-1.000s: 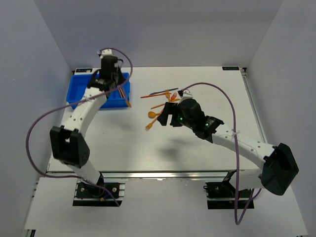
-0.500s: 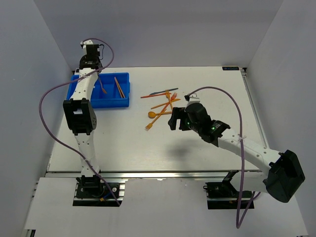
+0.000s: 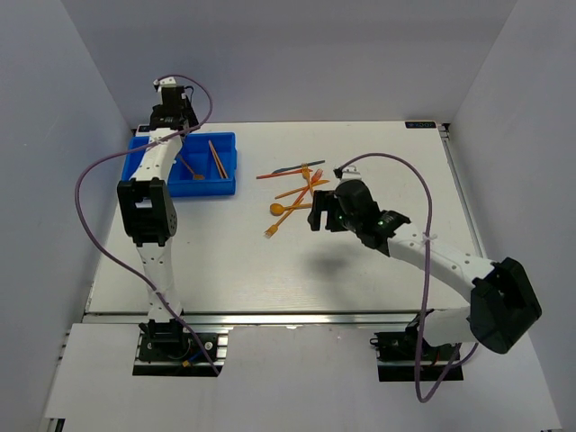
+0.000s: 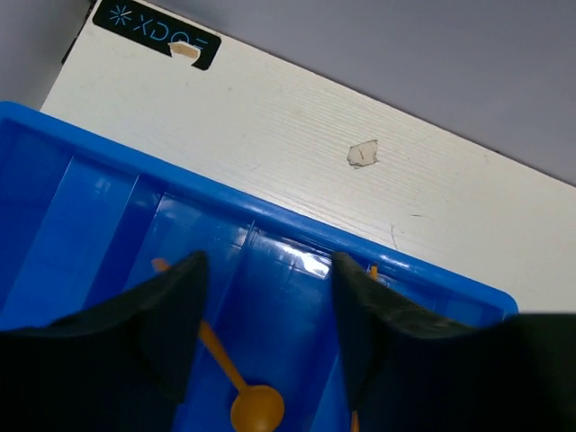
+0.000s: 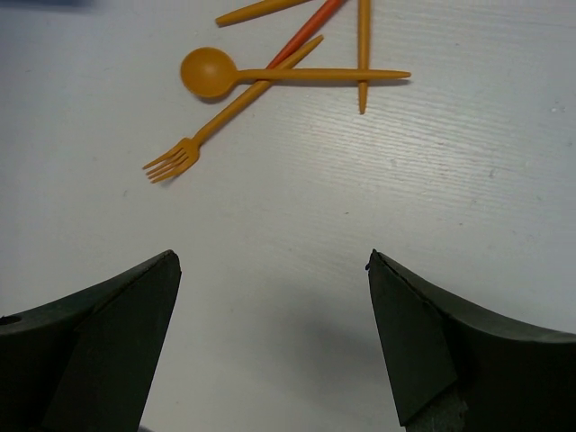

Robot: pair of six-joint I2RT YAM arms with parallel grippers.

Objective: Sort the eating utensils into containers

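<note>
Jaws apart, left pincer hangs over a small orange plastic spoon in the shallow bright blue plastic tray; right pincer, likewise agape, probably targets the thin orange plastic fork.

You'll see a black XDOF label on the white table ahead and left of the left claw, and a small chipped mark ahead, slightly to its right.

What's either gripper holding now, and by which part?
Nothing. The left gripper is open above the blue tray, an orange spoon lying in it; the right gripper is open over the table.
</note>
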